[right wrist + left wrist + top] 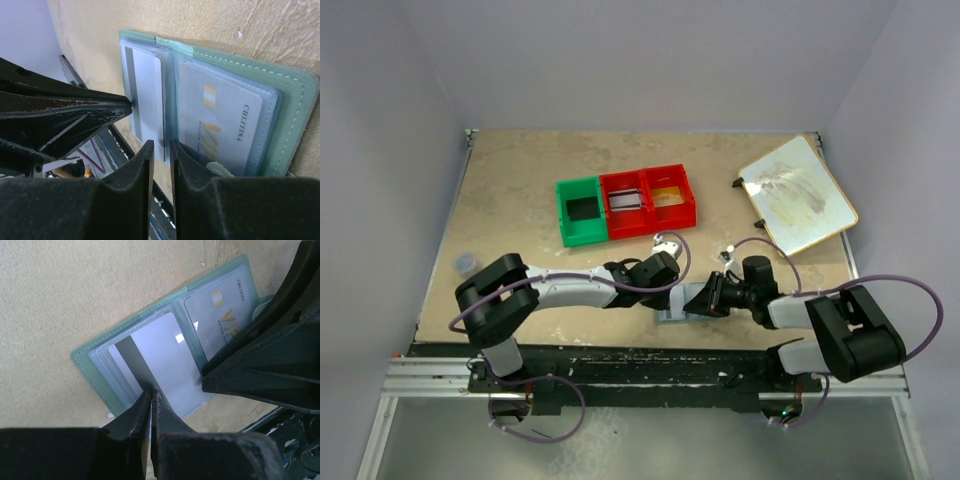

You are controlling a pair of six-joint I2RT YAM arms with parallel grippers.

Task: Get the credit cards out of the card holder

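Note:
The card holder (86,364) lies open on the table near the front edge, also in the right wrist view (296,95) and the top view (676,313). A grey credit card (162,352) with a dark stripe sticks partway out of its left pocket. My left gripper (151,396) is shut on that card's near edge. A VIP card (220,120) sits in the other pocket. My right gripper (161,147) is shut to a narrow gap, its tips at the holder's near edge by the fold; its fingers (250,375) show in the left wrist view.
A green bin (581,212) and a red two-part bin (648,203) stand behind the arms; the red bin's left part holds a grey card (626,200). A cream board (798,194) lies at the back right. A small blue object (466,262) lies at the left.

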